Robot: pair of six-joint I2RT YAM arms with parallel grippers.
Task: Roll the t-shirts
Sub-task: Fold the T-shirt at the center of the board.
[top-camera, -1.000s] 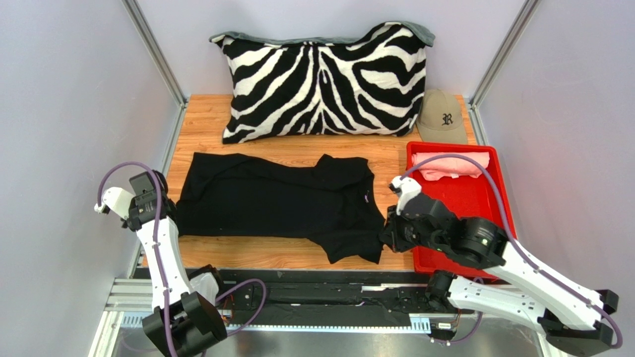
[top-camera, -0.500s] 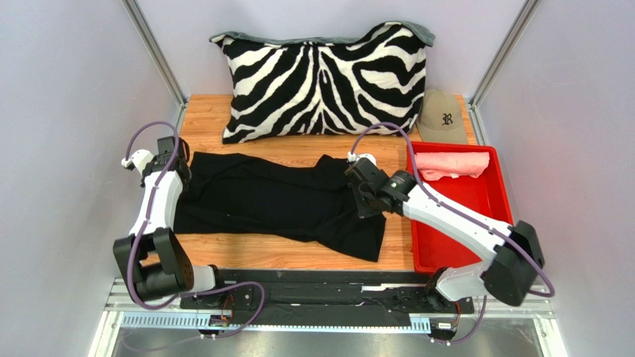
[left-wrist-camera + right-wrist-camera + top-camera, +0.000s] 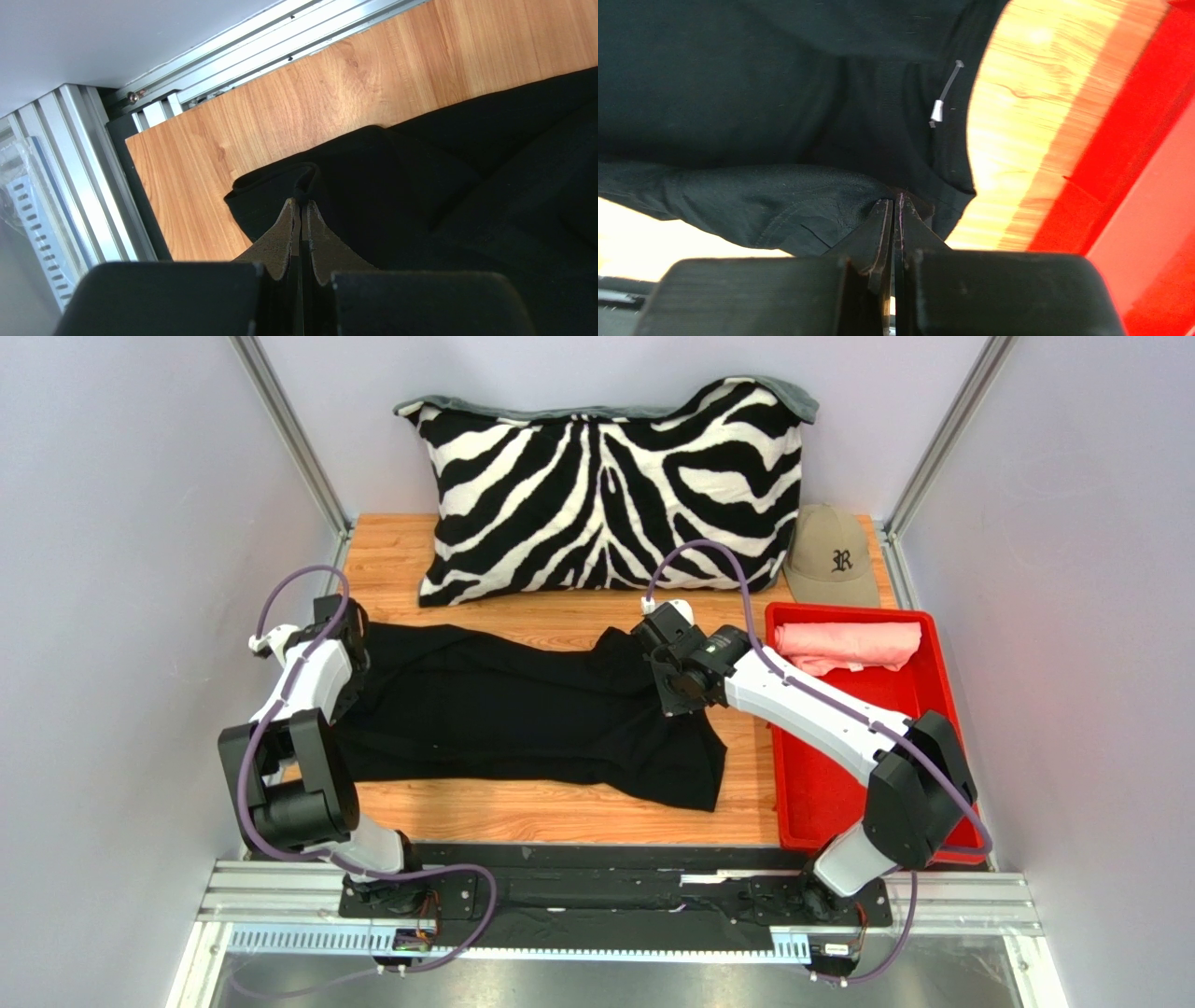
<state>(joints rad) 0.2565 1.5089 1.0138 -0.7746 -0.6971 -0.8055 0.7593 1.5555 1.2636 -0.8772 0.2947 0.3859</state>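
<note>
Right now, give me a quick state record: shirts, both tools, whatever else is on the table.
black t-shirt: spread mostly flat on the wooden table, long side left to right, not rolled
pink t-shirt: bundled at the far end of the red tray
left tool: shut, pinching the black t-shirt's left edge
right tool: shut, pinching its right edge, near the tray
zebra pillow: against the back wall
tan cap: back right, behind the tray

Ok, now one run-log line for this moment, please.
black t-shirt: unrolled | left gripper: shut on its left end | right gripper: shut on its right end | pink t-shirt: in red tray
</note>
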